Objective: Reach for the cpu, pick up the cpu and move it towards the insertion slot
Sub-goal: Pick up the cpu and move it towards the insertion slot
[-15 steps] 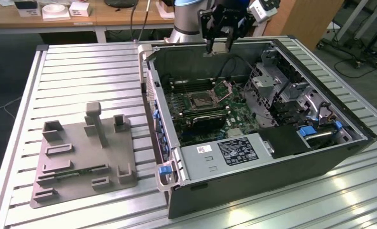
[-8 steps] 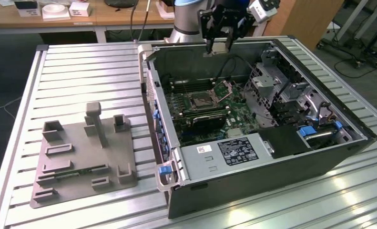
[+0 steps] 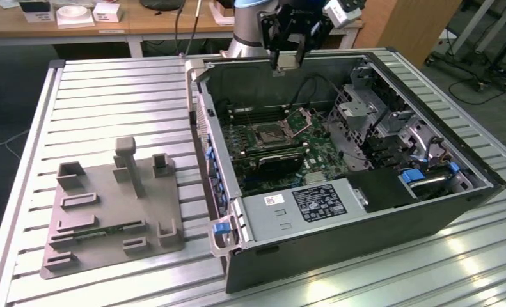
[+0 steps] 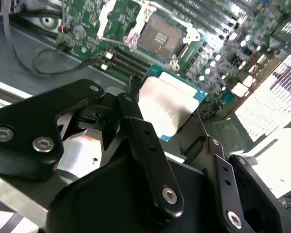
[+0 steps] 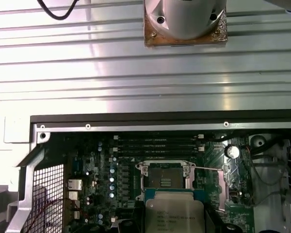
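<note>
Gripper (image 4: 177,124) fingers closed on cpu (image 4: 169,104)
Held clear above open socket (image 4: 160,35) on green board in case (image 3: 457,211)

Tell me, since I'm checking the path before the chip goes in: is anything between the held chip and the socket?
Nothing visible blocks it. The gripper holds the chip between its jaws above the open computer case. The socket lies below with its latch swung open and its dark centre bare.

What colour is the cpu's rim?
Teal-blue around the silvery top of the cpu, clearest in the second wrist view.
</note>
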Controlling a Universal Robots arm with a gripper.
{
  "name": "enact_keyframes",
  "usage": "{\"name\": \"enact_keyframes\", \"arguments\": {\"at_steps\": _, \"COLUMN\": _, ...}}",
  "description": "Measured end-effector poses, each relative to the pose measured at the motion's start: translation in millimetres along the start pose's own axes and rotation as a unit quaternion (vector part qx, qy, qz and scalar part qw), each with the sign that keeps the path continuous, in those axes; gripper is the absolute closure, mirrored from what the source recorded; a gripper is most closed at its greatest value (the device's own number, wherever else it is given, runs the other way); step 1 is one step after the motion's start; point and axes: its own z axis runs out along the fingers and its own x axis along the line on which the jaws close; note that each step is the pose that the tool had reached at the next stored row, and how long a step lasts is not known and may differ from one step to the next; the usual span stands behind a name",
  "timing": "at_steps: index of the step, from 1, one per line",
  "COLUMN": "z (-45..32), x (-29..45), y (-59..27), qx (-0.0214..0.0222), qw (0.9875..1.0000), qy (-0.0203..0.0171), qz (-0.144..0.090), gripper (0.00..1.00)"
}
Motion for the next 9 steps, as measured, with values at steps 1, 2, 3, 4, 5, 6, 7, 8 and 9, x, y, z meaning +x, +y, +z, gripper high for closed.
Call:
{"name": "enact_keyframes", "arguments": {"at_steps": 1, "z": 0.4, "x": 1.5, "y": 2.0, "qx": 0.0000, "qw": 1.0000, "qy": 0.0000, "qz": 0.000, "gripper": 0.45}}
{"name": "enact_keyframes", "arguments": {"at_steps": 2, "z": 0.6, "x": 3.4, "y": 3.2, "qx": 0.0001, "qw": 1.0000, "qy": 0.0001, "qz": 0.000, "gripper": 0.45}}
{"name": "enact_keyframes", "arguments": {"at_steps": 3, "z": 0.9, "x": 5.5, "y": 3.6, "qx": 0.0000, "qw": 1.0000, "qy": 0.0000, "qz": 0.000, "gripper": 0.45}}
{"name": "enact_keyframes", "arguments": {"at_steps": 4, "z": 1.2, "x": 7.4, "y": 4.0, "qx": -0.0001, "qw": 1.0000, "qy": 0.0000, "qz": 0.000, "gripper": 0.45}}
{"name": "enact_keyframes", "arguments": {"at_steps": 5, "z": 1.7, "x": 8.5, "y": 5.1, "qx": -0.0001, "qw": 1.0000, "qy": 0.0000, "qz": 0.000, "gripper": 0.45}}
{"name": "enact_keyframes", "arguments": {"at_steps": 6, "z": 2.3, "x": 9.3, "y": 7.4, "qx": 0.0000, "qw": 1.0000, "qy": 0.0001, "qz": 0.000, "gripper": 0.45}}
{"name": "enact_keyframes", "arguments": {"at_steps": 7, "z": 2.9, "x": 9.6, "y": 9.1, "qx": 0.0000, "qw": 1.0000, "qy": 0.0001, "qz": 0.000, "gripper": 0.45}}
{"name": "enact_keyframes", "arguments": {"at_steps": 8, "z": 3.5, "x": 9.6, "y": 11.1, "qx": 0.0000, "qw": 1.0000, "qy": 0.0001, "qz": 0.000, "gripper": 0.45}}
{"name": "enact_keyframes", "arguments": {"at_steps": 9, "z": 3.8, "x": 9.6, "y": 11.7, "qx": -0.0001, "qw": 1.0000, "qy": 0.0000, "qz": 0.000, "gripper": 0.45}}
